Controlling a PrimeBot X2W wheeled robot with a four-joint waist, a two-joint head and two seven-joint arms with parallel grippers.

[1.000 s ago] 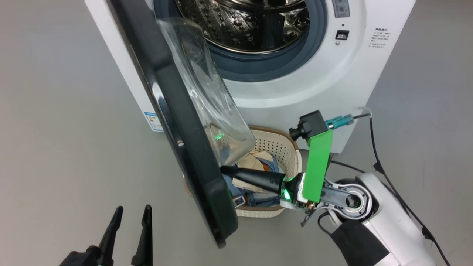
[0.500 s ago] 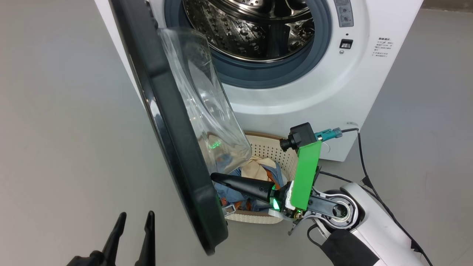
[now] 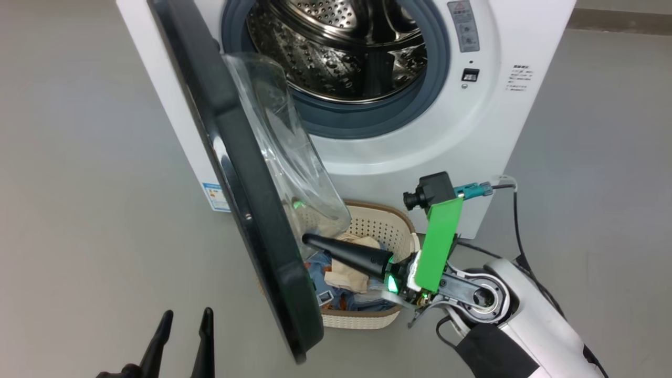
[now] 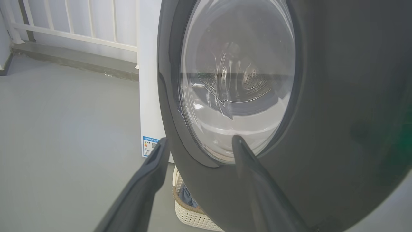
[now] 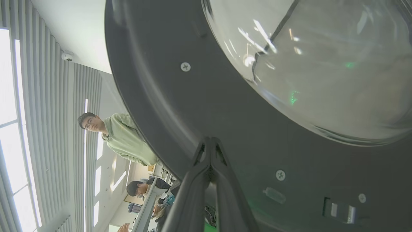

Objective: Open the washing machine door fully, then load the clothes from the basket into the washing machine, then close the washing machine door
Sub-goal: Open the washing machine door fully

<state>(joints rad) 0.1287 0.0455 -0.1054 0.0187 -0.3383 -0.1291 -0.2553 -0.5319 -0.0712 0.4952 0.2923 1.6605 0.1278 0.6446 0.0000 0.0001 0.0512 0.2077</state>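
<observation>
**While the door stands swung out, our right fingers sit pinched together at its inner face**

Since the head view looks down on everything, we'll go from that. The washing machine door [image 3: 249, 210] is swung out toward our left from the washing machine [image 3: 472, 157], so the steel drum [image 3: 336, 58] and grey gasket [image 3: 367, 123] are in plain sight.

Our right gripper [image 3: 308, 240] has both fingers pressed together with nothing between them. It points left, with the tip right up at the door's inner side, just under the glass bowl window [image 3: 283, 142]. We honestly can't tell whether it touches. The right wrist view shows the same thing: closed tips at the dark inner panel below the glass.

Underneath that gripper the basket [image 3: 378, 223] sits on the floor in front of the machine. The clothes [image 3: 346, 273] are in it, blue print with a cream piece on top.

Our left gripper [image 3: 187, 314] hangs low on the door's outer side, fingers spread apart, holding nothing, apart from the door.
</observation>
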